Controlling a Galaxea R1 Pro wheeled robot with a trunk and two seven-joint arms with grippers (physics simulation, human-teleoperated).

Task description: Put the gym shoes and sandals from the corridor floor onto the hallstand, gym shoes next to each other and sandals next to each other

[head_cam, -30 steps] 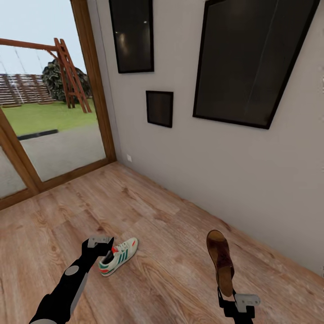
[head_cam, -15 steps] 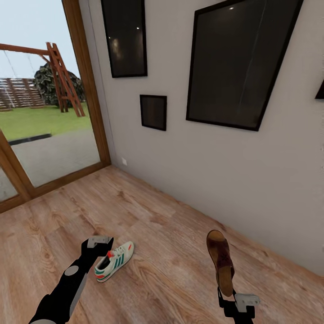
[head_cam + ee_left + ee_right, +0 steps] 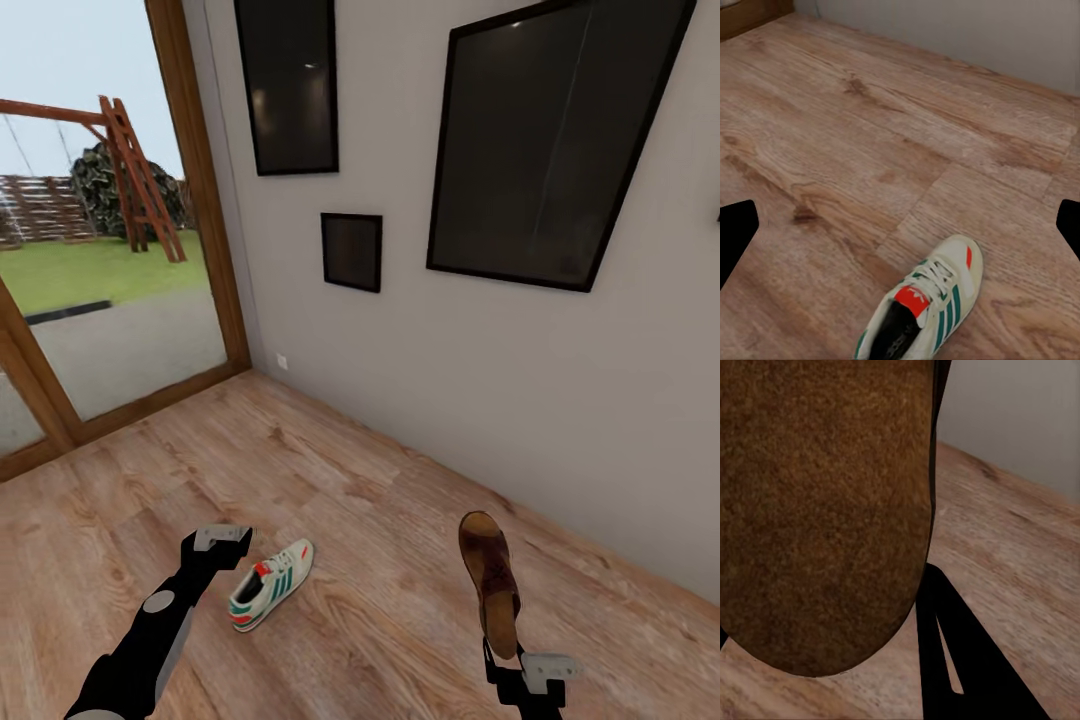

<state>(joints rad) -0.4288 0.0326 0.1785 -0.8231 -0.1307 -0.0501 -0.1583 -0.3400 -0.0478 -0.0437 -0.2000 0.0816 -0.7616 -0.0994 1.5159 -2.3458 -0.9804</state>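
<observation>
Looks like a hallway in someone's house: light wood-grain plank floor [image 3: 330, 470], plain grey wall [image 3: 520, 400] with 3 dark black-framed pictures [image 3: 530, 140] hung on it, and a little white outlet [image 3: 283, 360] down near the skirting. There's a big wood-framed glass door [image 3: 110, 300] opening onto a yard with grass and a wooden swing set [image 3: 130, 170], plus a white sneaker [image 3: 270, 584] lying on the floor, so pretty clearly a home entryway.
</observation>
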